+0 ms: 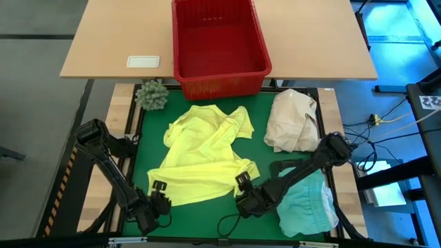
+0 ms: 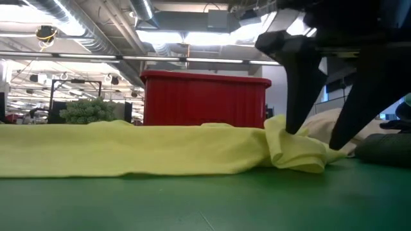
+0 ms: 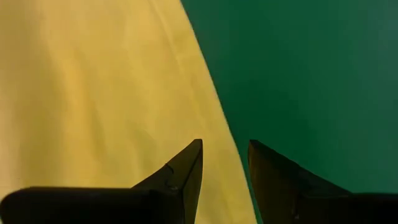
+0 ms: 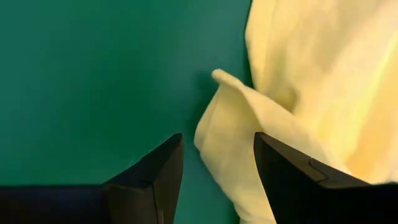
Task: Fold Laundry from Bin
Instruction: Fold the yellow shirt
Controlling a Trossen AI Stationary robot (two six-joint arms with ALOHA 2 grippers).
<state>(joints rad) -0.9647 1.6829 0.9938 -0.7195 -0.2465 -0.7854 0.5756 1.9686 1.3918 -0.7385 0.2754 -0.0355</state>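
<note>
A: Any writing or labels you can read?

B: None. A small white rectangular card (image 1: 143, 61) lies on the tan wooden tabletop (image 1: 110, 34) at about eleven o'clock, but whatever is on it is too small to tell.

A: Then take me across, left to right.

B: The left gripper (image 1: 159, 189) sits at seven o'clock on the green mat (image 1: 265, 120), over the near left corner of the yellow garment (image 1: 203, 155). In its wrist view the two dark tapered fingers (image 3: 180, 177) stand slightly apart, straddling the cloth's straight edge; I cannot tell whether they pinch it. Up at ten o'clock is a spiky green plant-like ball (image 1: 151, 95).

A: And the yellow piece itself?

B: Soft, thin, matte fabric, spread mostly flat in the mat's middle, rumpled and folded over itself toward twelve o'clock. From table height it reads as a long low sheet with a crumpled lump at one end.

A: The bin?

B: The red bin (image 1: 219, 45) is at twelve o'clock, off the mat on the wooden top: hard plastic, rectangular, ribbed walls, thick rim. It looks empty.

A: Right side?

B: The right gripper (image 1: 244, 183) is at five o'clock, fingers (image 4: 149, 180) apart with a curled yellow corner between them. A cream cloth bundle (image 1: 293, 120), wrinkled, lies at two o'clock; a turquoise garment (image 1: 306, 203), bunched, at four o'clock, under the right arm.
</note>
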